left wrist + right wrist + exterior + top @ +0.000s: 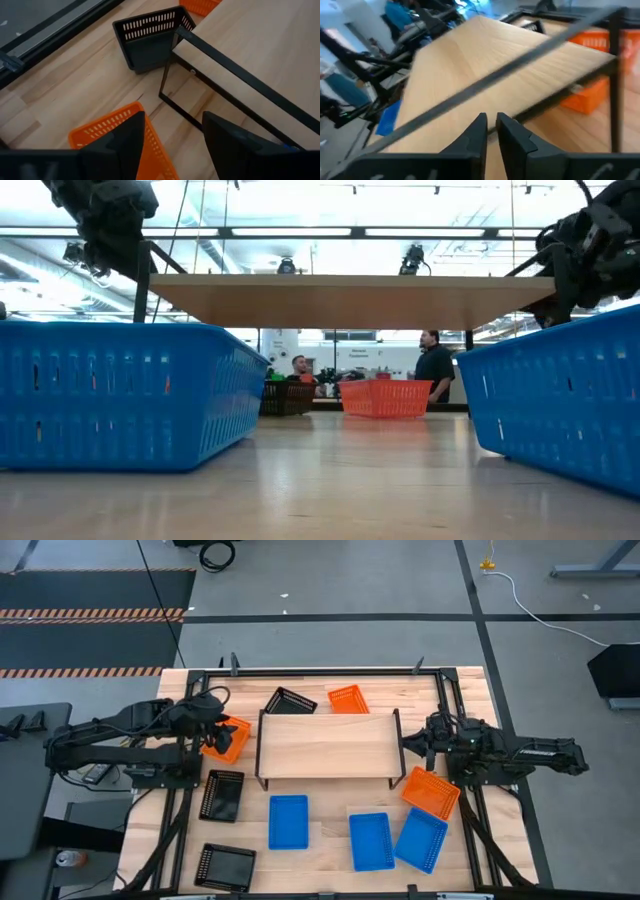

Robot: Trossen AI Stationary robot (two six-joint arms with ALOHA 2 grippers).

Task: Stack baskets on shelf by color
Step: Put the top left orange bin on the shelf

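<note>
While the shelf (325,745) is standing bare in the middle of the table (330,850), the left gripper (172,145) is hovering with fingers half open and empty above an orange basket (226,738) just off the shelf's left end. The right gripper (491,131) is hanging at the shelf's right end, fingers nearly together, gripping nothing, near another orange basket (431,791).
</note>
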